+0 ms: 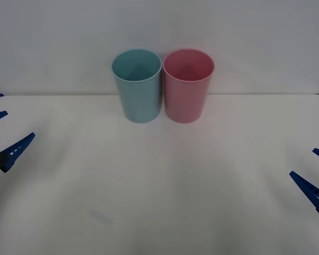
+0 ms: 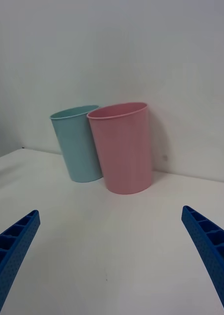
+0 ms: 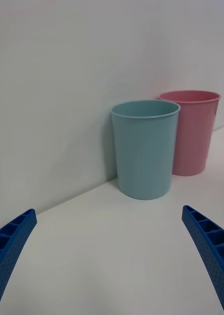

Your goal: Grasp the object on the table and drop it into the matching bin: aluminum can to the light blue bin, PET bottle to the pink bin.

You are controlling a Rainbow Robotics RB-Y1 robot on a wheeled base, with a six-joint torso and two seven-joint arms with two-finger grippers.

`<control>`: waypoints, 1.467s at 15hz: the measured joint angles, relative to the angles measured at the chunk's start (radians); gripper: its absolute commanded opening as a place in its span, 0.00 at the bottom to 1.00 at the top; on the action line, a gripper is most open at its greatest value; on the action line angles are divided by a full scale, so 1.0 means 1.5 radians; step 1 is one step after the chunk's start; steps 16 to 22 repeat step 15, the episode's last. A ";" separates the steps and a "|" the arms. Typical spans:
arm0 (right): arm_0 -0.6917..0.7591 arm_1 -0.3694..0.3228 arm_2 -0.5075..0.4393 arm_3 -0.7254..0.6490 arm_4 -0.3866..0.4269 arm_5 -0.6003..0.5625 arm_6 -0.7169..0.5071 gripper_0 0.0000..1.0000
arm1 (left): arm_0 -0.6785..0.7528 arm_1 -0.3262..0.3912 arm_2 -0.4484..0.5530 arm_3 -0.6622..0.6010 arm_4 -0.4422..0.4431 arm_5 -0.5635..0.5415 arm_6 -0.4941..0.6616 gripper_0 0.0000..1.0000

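Both arms sit wide apart at the desk's (image 1: 159, 212) side edges. The left gripper (image 1: 2, 135) hangs over the left edge, fingers spread and holding nothing; in its wrist view the two blue fingers (image 3: 13, 246) stand at the corners with bare white surface between them. The right gripper (image 1: 316, 178) is over the right edge, likewise released and empty, its fingers (image 2: 208, 246) splayed just the same.

At the desk's far edge, near the middle, the two bins stand upright side by side, touching or very nearly so: the light blue bin (image 1: 138, 87) on the left, the pink bin (image 1: 187, 87) on the right. Both mouths face up, and nothing can be made out inside them.

As for the can, there is none to be found on the white top in front of the bins. So this reads as the waiting step, with no grasp under way. The next move calls for a can on the desk, then a reach by the nearer arm, and a carry to the light blue bin.
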 measured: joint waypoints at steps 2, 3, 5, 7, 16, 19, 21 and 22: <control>0.000 0.000 0.000 0.000 0.000 0.000 0.000 1.00 | 0.031 0.011 0.002 -0.001 0.029 -0.011 -0.012 1.00; 0.000 0.000 0.000 0.000 0.000 0.000 0.000 1.00 | 0.045 0.016 0.005 0.000 0.042 -0.020 -0.014 1.00; 0.000 0.000 0.000 0.000 0.000 0.000 0.000 1.00 | 0.071 0.024 0.008 -0.006 0.064 -0.030 -0.016 1.00; 0.000 0.000 0.000 0.000 0.000 0.000 0.000 1.00 | 0.095 0.031 0.009 -0.017 0.080 -0.034 -0.016 1.00; 0.000 0.000 0.000 0.000 0.000 0.000 0.000 1.00 | 0.136 0.041 0.014 -0.037 0.103 -0.040 -0.007 1.00; 0.000 0.000 0.000 0.000 0.000 0.000 0.000 1.00 | 0.136 0.041 0.014 -0.037 0.103 -0.040 -0.007 1.00; 0.000 0.000 0.000 0.000 0.000 0.000 0.000 1.00 | 0.136 0.041 0.014 -0.037 0.103 -0.040 -0.007 1.00; 0.000 0.000 0.000 0.000 0.000 0.000 0.000 1.00 | 0.136 0.041 0.014 -0.037 0.103 -0.040 -0.007 1.00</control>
